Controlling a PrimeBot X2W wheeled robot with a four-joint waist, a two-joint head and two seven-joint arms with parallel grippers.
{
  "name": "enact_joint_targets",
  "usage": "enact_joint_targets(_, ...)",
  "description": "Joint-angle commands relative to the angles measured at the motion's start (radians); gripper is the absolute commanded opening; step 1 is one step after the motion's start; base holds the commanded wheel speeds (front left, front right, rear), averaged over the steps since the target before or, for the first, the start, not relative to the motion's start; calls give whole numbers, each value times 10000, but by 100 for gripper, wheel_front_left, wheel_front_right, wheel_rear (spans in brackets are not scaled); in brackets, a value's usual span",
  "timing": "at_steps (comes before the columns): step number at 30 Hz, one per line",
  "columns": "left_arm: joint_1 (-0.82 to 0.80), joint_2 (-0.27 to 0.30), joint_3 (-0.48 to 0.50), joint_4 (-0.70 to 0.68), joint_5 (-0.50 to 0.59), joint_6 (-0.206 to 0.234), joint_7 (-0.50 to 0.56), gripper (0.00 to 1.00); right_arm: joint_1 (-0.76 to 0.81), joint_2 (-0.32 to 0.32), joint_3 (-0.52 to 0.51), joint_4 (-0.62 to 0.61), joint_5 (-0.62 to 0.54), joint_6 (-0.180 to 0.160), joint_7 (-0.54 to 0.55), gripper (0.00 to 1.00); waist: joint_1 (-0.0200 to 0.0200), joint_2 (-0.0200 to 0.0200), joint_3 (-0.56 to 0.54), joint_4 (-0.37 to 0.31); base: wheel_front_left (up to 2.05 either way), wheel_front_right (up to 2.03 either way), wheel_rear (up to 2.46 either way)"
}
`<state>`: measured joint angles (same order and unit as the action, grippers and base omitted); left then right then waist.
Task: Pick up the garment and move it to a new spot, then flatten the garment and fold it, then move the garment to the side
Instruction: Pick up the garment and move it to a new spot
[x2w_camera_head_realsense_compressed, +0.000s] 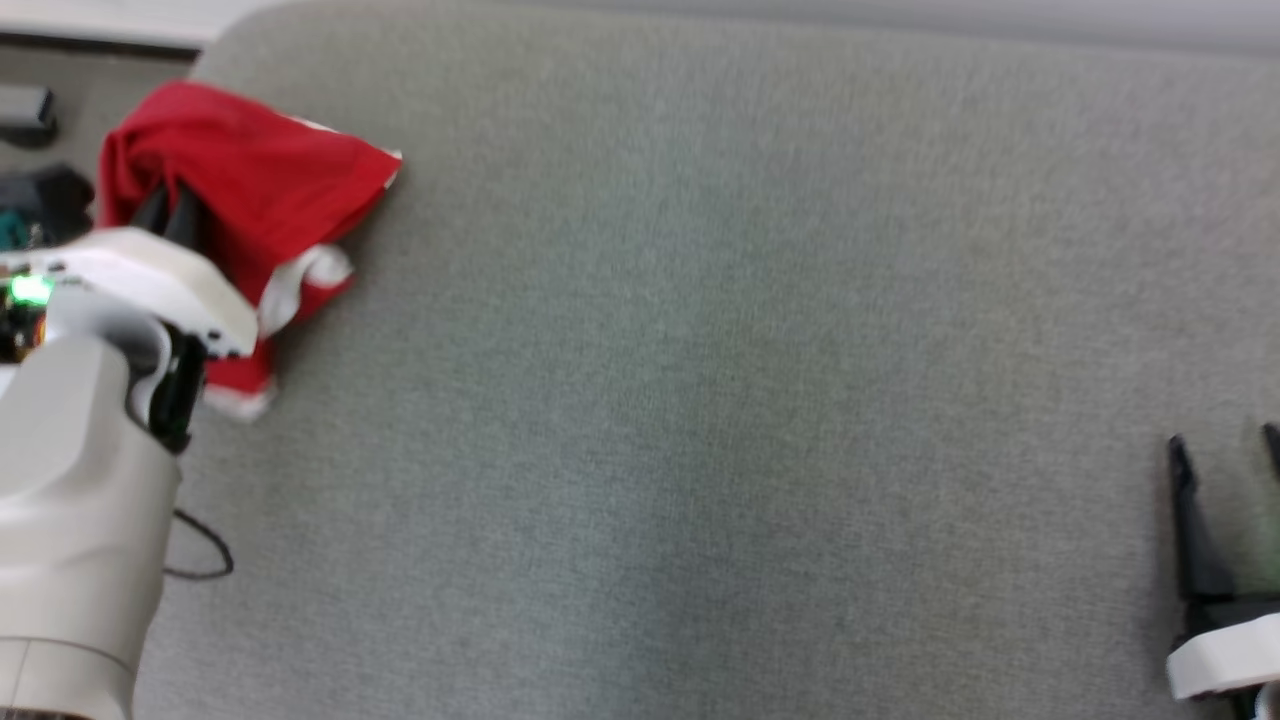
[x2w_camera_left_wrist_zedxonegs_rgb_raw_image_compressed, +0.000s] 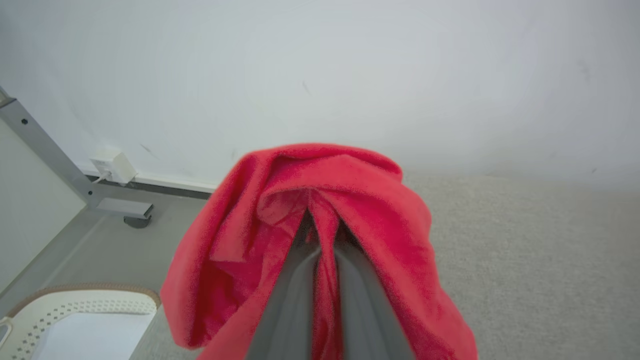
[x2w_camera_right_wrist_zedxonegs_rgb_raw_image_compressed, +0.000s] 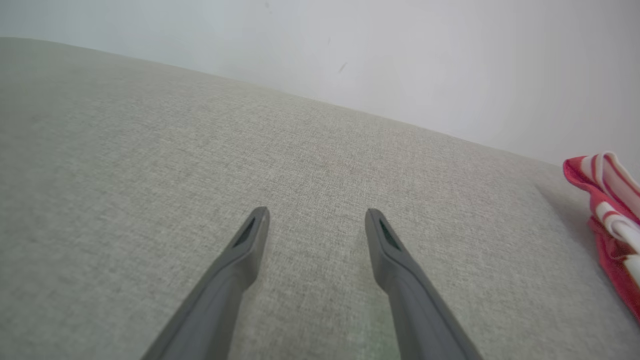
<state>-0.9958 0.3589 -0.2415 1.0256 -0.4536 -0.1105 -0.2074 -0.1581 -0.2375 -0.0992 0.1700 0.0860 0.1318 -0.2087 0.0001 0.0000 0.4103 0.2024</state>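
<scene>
A red garment (x2w_camera_head_realsense_compressed: 250, 190) with white trim hangs bunched at the far left of the grey cloth-covered table (x2w_camera_head_realsense_compressed: 700, 400), its lower folds touching the surface. My left gripper (x2w_camera_head_realsense_compressed: 170, 215) is shut on the garment, and red cloth (x2w_camera_left_wrist_zedxonegs_rgb_raw_image_compressed: 325, 210) drapes over both its fingers in the left wrist view. At the lower right, my right gripper (x2w_camera_head_realsense_compressed: 1225, 445) stands open above the bare table, nothing between its fingers (x2w_camera_right_wrist_zedxonegs_rgb_raw_image_compressed: 250, 240). A separate red-and-white striped cloth (x2w_camera_right_wrist_zedxonegs_rgb_raw_image_compressed: 610, 200) shows at the right border of the right wrist view.
A white perforated basket (x2w_camera_left_wrist_zedxonegs_rgb_raw_image_compressed: 75, 310) sits on the floor beside the table's left edge. A grey metal frame leg (x2w_camera_left_wrist_zedxonegs_rgb_raw_image_compressed: 50, 160) and a white wall socket (x2w_camera_left_wrist_zedxonegs_rgb_raw_image_compressed: 112, 167) are beyond it. Dark items (x2w_camera_head_realsense_compressed: 40, 200) lie off the table's far-left corner.
</scene>
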Motion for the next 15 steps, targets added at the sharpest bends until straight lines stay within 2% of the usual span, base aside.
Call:
enact_joint_targets(1, -185, 41, -120, -216, 133, -39, -84, 0, 161, 97, 90, 177, 21, -25, -78, 100, -1, 0, -614, -76, 0, 0, 0)
enact_joint_targets(8, -108, -119, -863, -2051, -99, -195, 446, 0, 179, 560, 308, 1010, 114, -25, -411, 100, -1, 0, -2009, -459, 0, 0, 0)
enact_joint_targets(15, 1182, -466, -1476, -5489, -1501, -210, 1972, 0, 349, 1025, 449, 1592, 227, -25, -556, 100, -1, 0, -2997, -1137, 0, 0, 0)
